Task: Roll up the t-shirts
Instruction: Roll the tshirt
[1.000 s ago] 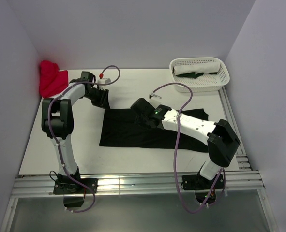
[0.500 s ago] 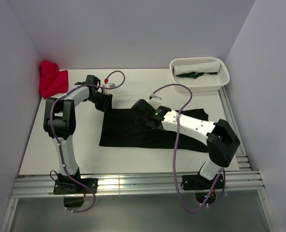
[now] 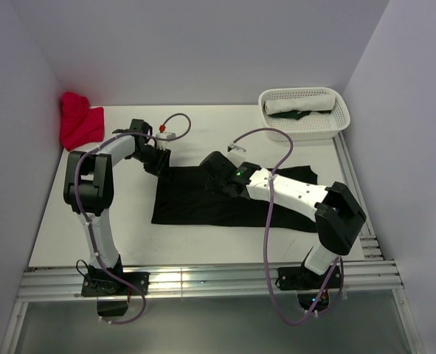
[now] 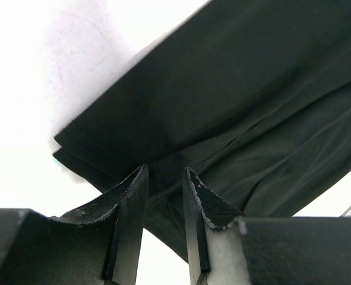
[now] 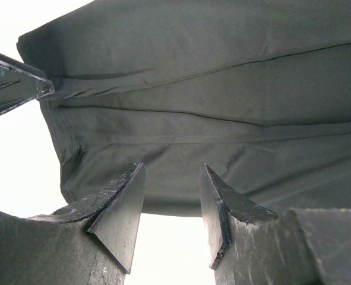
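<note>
Left gripper (image 4: 165, 170) is pinching the black shirt (image 4: 234, 89) by its corner, and right gripper (image 5: 172, 167) sits open-jawed over the fabric.

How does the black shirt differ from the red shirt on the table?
The black shirt lies spread flat in the middle of the table; the red shirt sits bunched in a heap in the far left corner. The left end effector and right end effector are at the black shirt's far edge; neither is near the red shirt. The black shirt covers far more table than the red shirt. Both are plain, soft fabric.
</note>
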Controlling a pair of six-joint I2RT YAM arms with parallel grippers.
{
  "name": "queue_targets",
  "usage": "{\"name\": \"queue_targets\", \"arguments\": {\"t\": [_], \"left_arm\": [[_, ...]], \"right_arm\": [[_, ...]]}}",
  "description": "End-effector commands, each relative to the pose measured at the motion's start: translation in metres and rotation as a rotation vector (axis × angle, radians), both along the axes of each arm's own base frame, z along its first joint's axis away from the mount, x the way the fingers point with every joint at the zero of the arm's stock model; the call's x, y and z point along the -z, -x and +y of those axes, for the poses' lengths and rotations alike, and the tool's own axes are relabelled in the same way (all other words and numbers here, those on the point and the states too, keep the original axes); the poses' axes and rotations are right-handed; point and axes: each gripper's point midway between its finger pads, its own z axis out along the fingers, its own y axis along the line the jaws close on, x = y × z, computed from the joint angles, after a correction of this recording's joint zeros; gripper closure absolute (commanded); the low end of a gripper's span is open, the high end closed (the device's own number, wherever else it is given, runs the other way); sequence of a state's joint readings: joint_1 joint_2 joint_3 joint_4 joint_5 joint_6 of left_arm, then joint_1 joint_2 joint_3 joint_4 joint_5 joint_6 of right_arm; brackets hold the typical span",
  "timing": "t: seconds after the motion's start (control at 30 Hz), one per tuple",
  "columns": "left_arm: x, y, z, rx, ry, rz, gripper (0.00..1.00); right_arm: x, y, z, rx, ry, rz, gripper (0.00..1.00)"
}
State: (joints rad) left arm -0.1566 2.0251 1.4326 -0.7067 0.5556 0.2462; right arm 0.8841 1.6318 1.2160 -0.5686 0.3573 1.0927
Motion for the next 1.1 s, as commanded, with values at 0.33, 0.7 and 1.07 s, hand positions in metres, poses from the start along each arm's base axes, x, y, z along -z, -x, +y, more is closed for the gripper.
{"name": "queue_targets", "arguments": {"t": [0.33, 0.7, 1.07], "left_arm": [[-0.02, 0.019, 0.001, 0.065, 0.018, -0.042, 0.65], [-0.026, 0.033, 0.003, 0.085, 0.022, -0.05, 0.65], [-0.018, 0.052, 0.01, 0.122, 0.0, -0.028, 0.64]], "right_arm": [[-0.003, -0.003, 0.003, 0.008, -0.008, -0.022, 0.51], [0.003, -0.005, 0.007, -0.002, -0.001, -0.01, 0.51], [0.008, -0.005, 0.01, -0.008, 0.003, 0.0, 0.51]]}}
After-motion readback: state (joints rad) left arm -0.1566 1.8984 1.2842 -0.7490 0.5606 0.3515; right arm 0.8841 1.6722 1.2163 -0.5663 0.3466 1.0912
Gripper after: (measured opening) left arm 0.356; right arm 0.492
